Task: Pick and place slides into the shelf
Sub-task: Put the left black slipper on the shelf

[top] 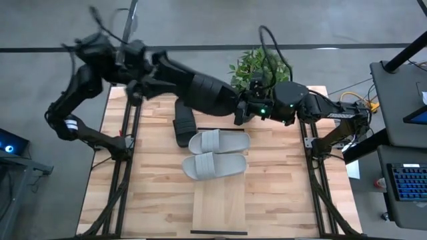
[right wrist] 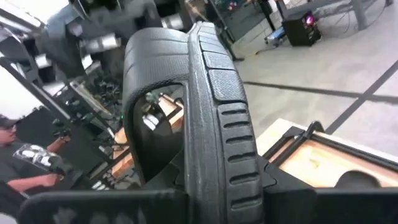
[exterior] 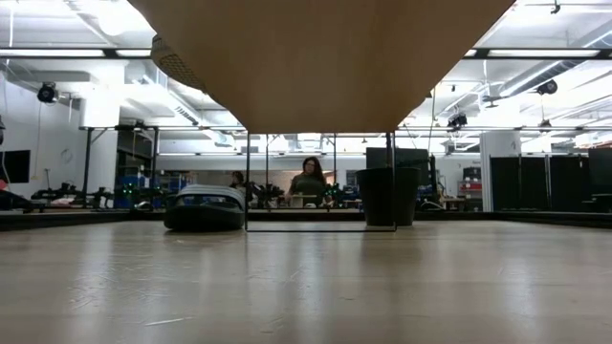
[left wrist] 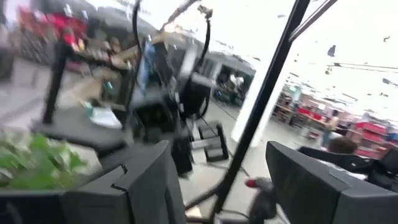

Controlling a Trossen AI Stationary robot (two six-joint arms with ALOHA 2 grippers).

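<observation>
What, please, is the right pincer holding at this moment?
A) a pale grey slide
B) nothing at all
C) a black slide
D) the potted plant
C: the right wrist view shows the right pincer closed on a black slide lifted off the table, while both grey slides lie on the shelf.

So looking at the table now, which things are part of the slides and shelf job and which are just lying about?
Part of the job:
- black slide held in the right gripper
- second black slide on the table
- two grey slides on the shelf
- left gripper, open, raised at the table's far left

Just lying about:
- potted plant
- keyboard
</observation>
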